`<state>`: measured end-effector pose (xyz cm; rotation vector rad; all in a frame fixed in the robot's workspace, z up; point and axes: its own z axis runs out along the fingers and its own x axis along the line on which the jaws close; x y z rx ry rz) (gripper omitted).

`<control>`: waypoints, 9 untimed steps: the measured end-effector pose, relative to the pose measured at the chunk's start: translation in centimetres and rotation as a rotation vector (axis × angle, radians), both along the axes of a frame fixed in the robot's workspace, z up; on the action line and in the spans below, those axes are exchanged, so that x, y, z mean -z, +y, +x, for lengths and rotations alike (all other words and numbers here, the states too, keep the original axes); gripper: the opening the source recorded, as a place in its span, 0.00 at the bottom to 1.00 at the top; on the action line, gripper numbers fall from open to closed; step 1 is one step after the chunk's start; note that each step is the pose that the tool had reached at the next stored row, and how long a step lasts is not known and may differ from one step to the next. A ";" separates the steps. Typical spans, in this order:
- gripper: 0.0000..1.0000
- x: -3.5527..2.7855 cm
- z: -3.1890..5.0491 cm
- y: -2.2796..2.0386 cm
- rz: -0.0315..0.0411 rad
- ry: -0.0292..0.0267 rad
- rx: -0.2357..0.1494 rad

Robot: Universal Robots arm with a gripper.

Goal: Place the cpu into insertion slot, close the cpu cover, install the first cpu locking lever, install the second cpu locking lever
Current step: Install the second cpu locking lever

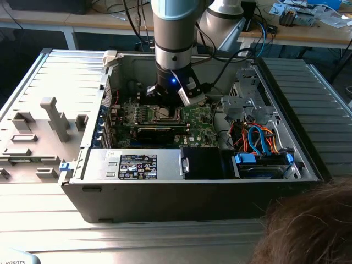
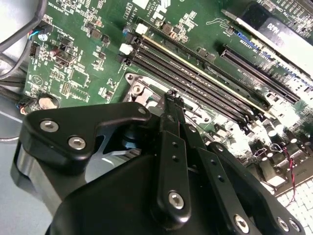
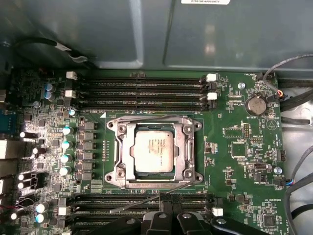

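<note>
The small square cpu point(image 3: 154, 151) with its pale silvery-tan metal top lay seated in the insertion slot point(image 3: 121, 169), a square socket at the centre of the green motherboard point(image 3: 234, 147). The cpu cover point(image 3: 186, 147), a thin silvery frame plate with a square window, lay flat over it, the chip showing through the window. A thin wire lever point(image 3: 134, 203) slanted across the long black memory slots point(image 3: 142, 90) beside the socket. The black gripper point(image 3: 167, 214) hung just above this lever, fingertips drawn together, its body cut off at the frame edge. In the exterior view the arm point(image 1: 173, 49) hid part of the socket inside the open grey computer case point(image 1: 192, 192).
</note>
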<state>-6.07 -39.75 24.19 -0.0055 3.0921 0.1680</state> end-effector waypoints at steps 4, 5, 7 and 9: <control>0.11 0.13 -0.01 -0.10 0.0012 -0.0003 0.000; 0.11 0.14 -0.01 -0.13 0.0016 -0.0002 0.000; 0.11 0.23 -0.02 -0.29 0.0033 -0.0001 0.000; 0.11 0.36 -0.02 -0.46 0.0038 -0.0002 0.000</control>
